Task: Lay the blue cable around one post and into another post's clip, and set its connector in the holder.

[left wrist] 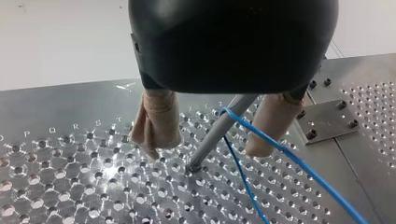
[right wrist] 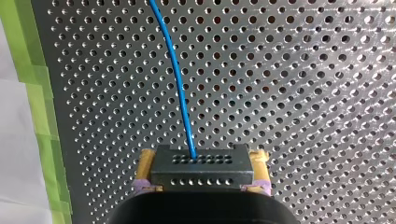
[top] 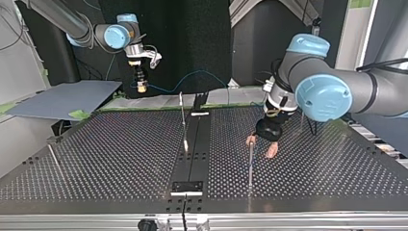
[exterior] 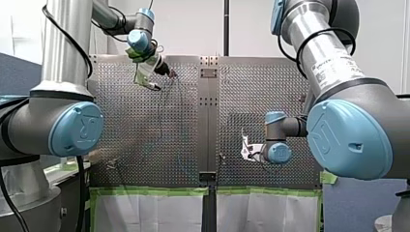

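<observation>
My right gripper (right wrist: 201, 161) is shut on a black perforated connector (right wrist: 201, 171), yellow pads on both its sides. The blue cable (right wrist: 180, 88) leaves the connector and runs ahead over the perforated table. In the top view this gripper (top: 141, 86) hangs above the far edge at the left, and the cable (top: 192, 74) arcs from it toward the right. My left gripper (left wrist: 205, 149) is open, its beige-padded fingers (left wrist: 156, 123) either side of a grey post (left wrist: 219, 130). The cable (left wrist: 285, 151) bends at that post and passes between the fingers. The top view shows the same gripper (top: 261, 147) low at the post (top: 250, 163).
A second upright post (top: 183, 115) stands near the dark centre strip, and a thin rod (top: 54, 156) leans at the top view's left. A small screwed plate (left wrist: 327, 121) lies beside my left gripper. Green tape (right wrist: 42, 107) borders the table's edge.
</observation>
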`<state>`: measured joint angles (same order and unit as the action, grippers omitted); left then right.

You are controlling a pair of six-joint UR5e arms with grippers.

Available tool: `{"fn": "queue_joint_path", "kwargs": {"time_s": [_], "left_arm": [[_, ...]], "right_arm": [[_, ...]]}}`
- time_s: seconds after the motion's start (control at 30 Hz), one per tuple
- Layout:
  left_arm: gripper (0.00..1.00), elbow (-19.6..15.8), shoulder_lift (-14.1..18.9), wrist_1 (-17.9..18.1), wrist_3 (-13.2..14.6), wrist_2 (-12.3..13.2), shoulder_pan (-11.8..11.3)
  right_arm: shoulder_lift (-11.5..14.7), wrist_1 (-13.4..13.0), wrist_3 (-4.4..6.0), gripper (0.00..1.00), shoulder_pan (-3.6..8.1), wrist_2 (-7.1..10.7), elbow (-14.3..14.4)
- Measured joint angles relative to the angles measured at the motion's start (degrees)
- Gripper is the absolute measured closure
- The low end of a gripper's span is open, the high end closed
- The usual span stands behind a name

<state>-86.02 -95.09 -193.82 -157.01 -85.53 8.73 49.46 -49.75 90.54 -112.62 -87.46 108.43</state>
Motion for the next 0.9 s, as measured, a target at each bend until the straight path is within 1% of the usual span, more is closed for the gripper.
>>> {"fn": "queue_joint_path", "kwargs": {"time_s": [0.2,0.43,0.73,0.9], "left_arm": [[0.00,-0.35,0.74,-0.67,0.57,-0.55,0.31],[0.00,-2.72,2.93,-0.66,0.84,-0.97,0.33],[0.00,-5.62,8.05,-0.53,2.21,-2.89,0.40],[0.00,-8.55,11.19,1.43,4.67,-4.32,0.48]], "right_arm": [[-0.01,0.00,0.00,0.99,-0.01,0.00,0.00],[0.00,-0.02,0.04,0.99,-0.01,0.00,0.00],[0.01,-0.06,0.14,0.99,-0.01,0.00,0.01],[0.01,0.06,0.17,0.99,-0.01,0.00,0.01]]}}
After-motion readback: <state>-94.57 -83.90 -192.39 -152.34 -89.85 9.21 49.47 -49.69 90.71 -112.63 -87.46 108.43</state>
